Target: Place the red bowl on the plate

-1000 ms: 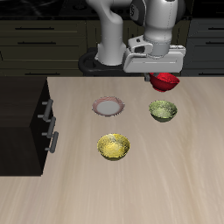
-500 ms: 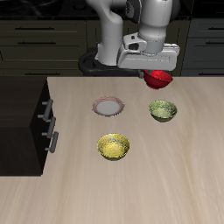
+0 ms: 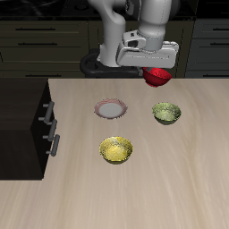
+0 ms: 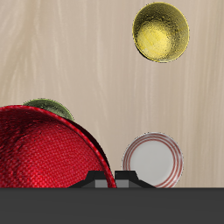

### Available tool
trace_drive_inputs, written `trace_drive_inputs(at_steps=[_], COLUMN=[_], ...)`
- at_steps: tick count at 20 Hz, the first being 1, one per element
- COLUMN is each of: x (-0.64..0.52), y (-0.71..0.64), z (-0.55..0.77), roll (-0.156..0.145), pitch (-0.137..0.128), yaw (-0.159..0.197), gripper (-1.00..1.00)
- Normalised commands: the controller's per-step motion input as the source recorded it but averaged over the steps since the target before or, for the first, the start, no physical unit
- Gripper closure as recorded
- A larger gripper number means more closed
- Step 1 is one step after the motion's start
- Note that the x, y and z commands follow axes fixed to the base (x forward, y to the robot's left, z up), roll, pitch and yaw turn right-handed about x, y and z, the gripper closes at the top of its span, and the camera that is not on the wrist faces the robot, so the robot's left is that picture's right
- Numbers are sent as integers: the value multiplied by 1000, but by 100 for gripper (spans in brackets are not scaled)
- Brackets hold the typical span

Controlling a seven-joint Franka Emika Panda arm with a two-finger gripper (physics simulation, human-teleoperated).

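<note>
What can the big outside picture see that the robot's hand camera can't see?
Only the exterior view shows the robot arm, the dark cabinet with drawers on the table, and the kitchen counters behind. It also shows the red bowl lifted off the table.

Only the wrist view shows the red bowl's bumpy surface up close.

Both show the red bowl held by the gripper, the plate, the yellow bowl and the green bowl, though the red bowl hides most of the green one from the wrist camera.
</note>
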Motion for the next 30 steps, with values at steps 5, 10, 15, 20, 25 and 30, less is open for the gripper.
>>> trace_drive_inputs(at_steps=[5,10,15,20,25,30], x=[-209,-181,-101,-42,-93,-67], y=[-83,35,35,17,-115,38], z=[-41,4,42,-77,8,-66], roll=[-13,67,36,41,33,64], pitch=[-7,0,-23,-14,-2,13], yaw=[-10,-59,15,43,-8,-4], gripper=[100,100,100,100,100,100])
